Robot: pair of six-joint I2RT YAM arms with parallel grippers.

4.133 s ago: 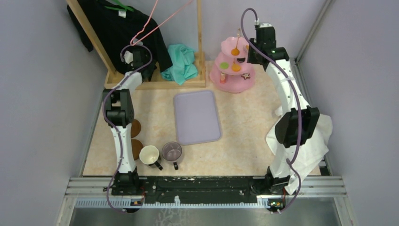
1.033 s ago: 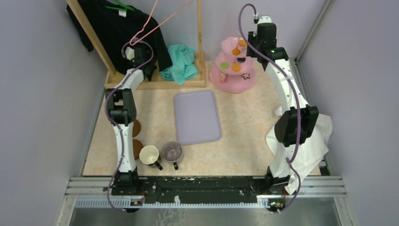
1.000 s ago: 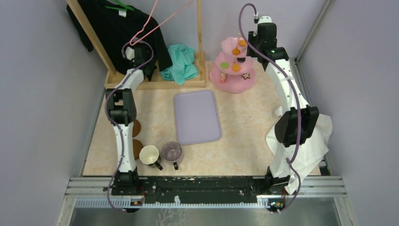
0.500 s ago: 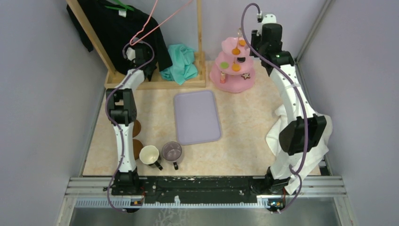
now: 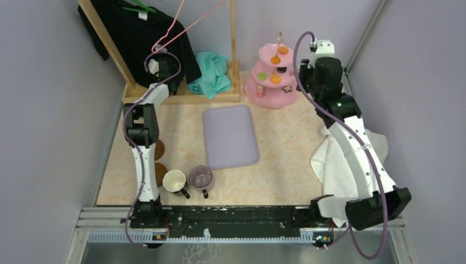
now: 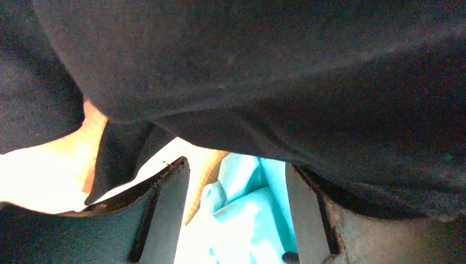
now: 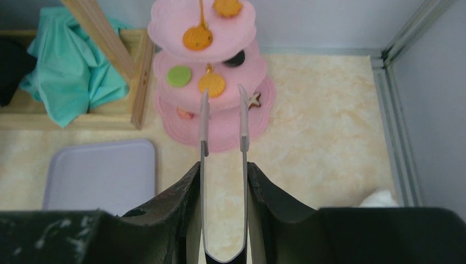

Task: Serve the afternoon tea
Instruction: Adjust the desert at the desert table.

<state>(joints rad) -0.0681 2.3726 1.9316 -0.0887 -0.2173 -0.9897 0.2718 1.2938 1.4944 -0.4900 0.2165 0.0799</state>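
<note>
The pink three-tier stand (image 5: 277, 77) stands at the back and also shows in the right wrist view (image 7: 220, 129). It holds orange rounds (image 7: 198, 38), a green round (image 7: 178, 75), a black round (image 7: 236, 58) and a star cookie (image 7: 253, 99). My right gripper (image 5: 314, 77) is just right of the stand, shut on thin pale tongs (image 7: 222, 165) whose tips are apart and empty. My left gripper (image 6: 236, 214) is open and empty under a black garment (image 6: 275, 66). The cream mug (image 5: 174, 180), the greyish-purple mug (image 5: 201, 177) and two brown coasters (image 5: 159, 149) sit front left.
A lavender tray (image 5: 230, 136) lies mid-table. A teal cloth (image 5: 211, 74) sits on the wooden rack base (image 5: 181, 98) at the back. A white towel (image 5: 343, 165) lies under my right arm. Walls close in on both sides.
My right arm has risen a little just right of the stand, and its elbow has swung toward the near edge. The left arm has barely moved.
</note>
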